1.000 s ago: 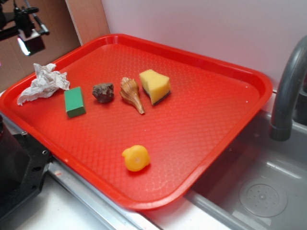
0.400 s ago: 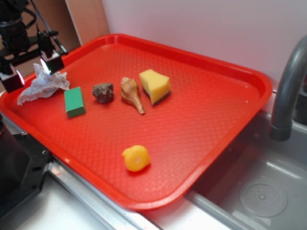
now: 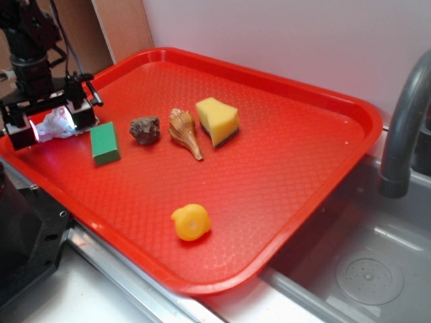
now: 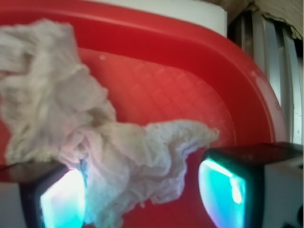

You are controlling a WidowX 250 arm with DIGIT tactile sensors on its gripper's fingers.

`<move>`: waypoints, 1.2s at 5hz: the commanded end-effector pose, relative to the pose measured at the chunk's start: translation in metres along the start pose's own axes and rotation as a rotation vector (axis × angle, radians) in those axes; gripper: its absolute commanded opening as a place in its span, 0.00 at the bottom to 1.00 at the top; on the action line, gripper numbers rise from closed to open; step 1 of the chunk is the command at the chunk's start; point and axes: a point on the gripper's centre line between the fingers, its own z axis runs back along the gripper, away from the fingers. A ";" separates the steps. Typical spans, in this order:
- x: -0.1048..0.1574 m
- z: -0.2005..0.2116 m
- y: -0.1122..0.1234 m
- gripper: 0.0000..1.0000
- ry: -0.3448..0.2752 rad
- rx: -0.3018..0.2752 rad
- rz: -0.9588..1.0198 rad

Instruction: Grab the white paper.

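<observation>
The gripper (image 3: 48,124), jaws apart, straddles the white paper (image 4: 95,142) beside the green block (image 3: 104,142); closing may pinch only a loose fold, which slips free.

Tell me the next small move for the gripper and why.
Probably close the gripper now. In the wrist view the white paper already lies between the two open fingers, one on each side of the wad, and the exterior view shows the gripper low at the red tray's left edge, around the paper. Whether it is low enough is hard to judge.
</observation>
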 end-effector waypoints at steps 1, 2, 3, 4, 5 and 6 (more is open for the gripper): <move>-0.015 -0.013 0.045 0.00 -0.026 0.016 -0.081; -0.023 -0.007 0.037 0.00 -0.036 -0.008 -0.152; -0.031 -0.002 0.026 0.00 -0.028 -0.056 -0.201; -0.031 0.050 0.017 0.00 -0.034 -0.018 -0.178; -0.032 0.101 0.027 0.00 0.012 -0.064 -0.042; -0.022 0.149 0.032 0.00 0.001 -0.050 0.080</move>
